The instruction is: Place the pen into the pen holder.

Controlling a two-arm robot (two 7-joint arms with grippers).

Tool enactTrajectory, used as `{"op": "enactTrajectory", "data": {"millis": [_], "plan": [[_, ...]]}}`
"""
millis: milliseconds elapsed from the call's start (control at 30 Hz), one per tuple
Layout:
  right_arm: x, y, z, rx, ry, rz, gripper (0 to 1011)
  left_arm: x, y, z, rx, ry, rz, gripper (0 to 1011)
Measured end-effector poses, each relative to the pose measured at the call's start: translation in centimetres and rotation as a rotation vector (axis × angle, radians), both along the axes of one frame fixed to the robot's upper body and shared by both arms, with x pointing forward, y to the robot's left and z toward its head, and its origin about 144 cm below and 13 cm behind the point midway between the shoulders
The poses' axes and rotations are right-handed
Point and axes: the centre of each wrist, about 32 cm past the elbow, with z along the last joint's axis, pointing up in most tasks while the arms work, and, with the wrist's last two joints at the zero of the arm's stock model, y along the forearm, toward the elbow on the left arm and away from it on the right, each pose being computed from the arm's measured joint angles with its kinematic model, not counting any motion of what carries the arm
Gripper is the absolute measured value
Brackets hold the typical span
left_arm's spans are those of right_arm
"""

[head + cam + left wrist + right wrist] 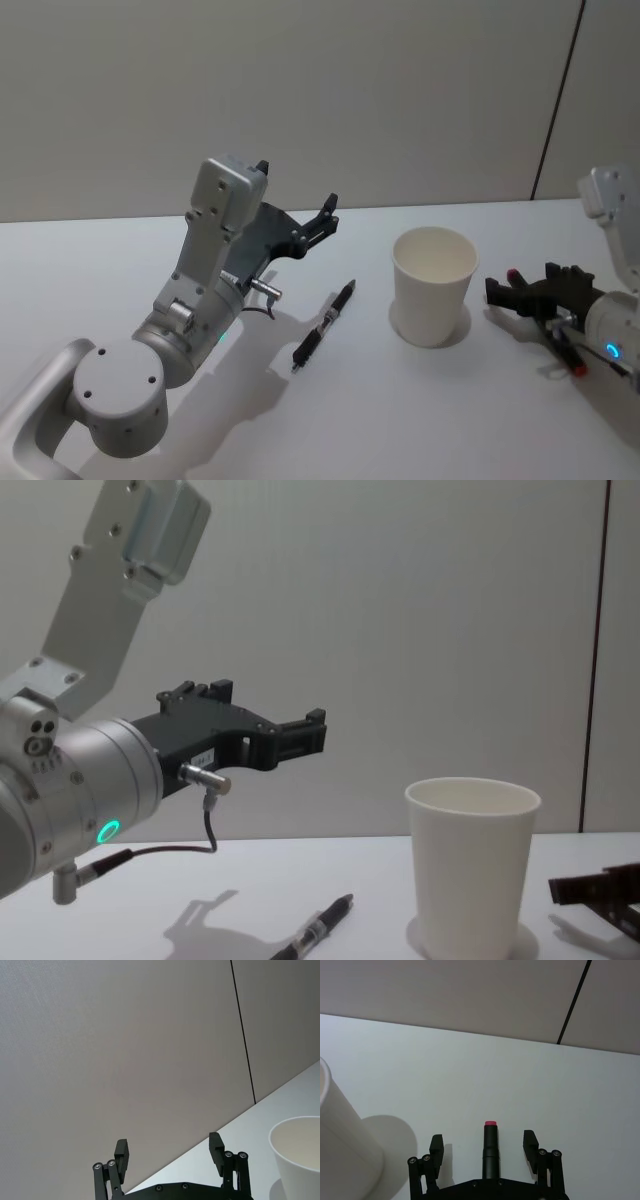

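**Pen and holder before the pick.** Nearest, the pen [325, 325] lies flat and aslant on the desk [120, 270], between the left arm and the pen holder [432, 290] and apart from both; nothing grips it. To its right the pen holder stands upright with its mouth open, ready to take the pen from above. At the far right of the desk, the right gripper [483, 1141] sits low beside the holder. Its fingers are spread around a black, red-tipped rod [490, 1132] that neither touches; what this rod is cannot be told. Farther off, the left gripper [169, 1147] hovers above the desk, fingers spread and empty. Though closer to the pen, it stays still; the right gripper is the one moving.
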Motion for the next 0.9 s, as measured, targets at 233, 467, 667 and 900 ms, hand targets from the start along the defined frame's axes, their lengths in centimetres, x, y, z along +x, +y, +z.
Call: {"op": "enactTrajectory", "data": {"millis": [233, 467, 667, 900], "plan": [[0.1, 0.3, -0.6, -0.001, 0.008, -0.011, 1001, 0.0, 0.0, 0.0, 0.000, 0.000, 0.000, 999], [0.0, 0.4, -1.1, 0.001, 0.017, -0.027, 1001, 0.0, 0.0, 0.0, 0.000, 0.000, 0.000, 1000], [0.0, 0.5, -1.3, 0.004, 0.019, -0.036, 993, 0.0, 0.0, 0.0, 0.000, 0.000, 0.000, 1000], [0.0, 0.5, -1.4, 0.006, 0.021, -0.043, 848, 0.0, 0.0, 0.0, 0.000, 0.000, 0.000, 1000]]}}
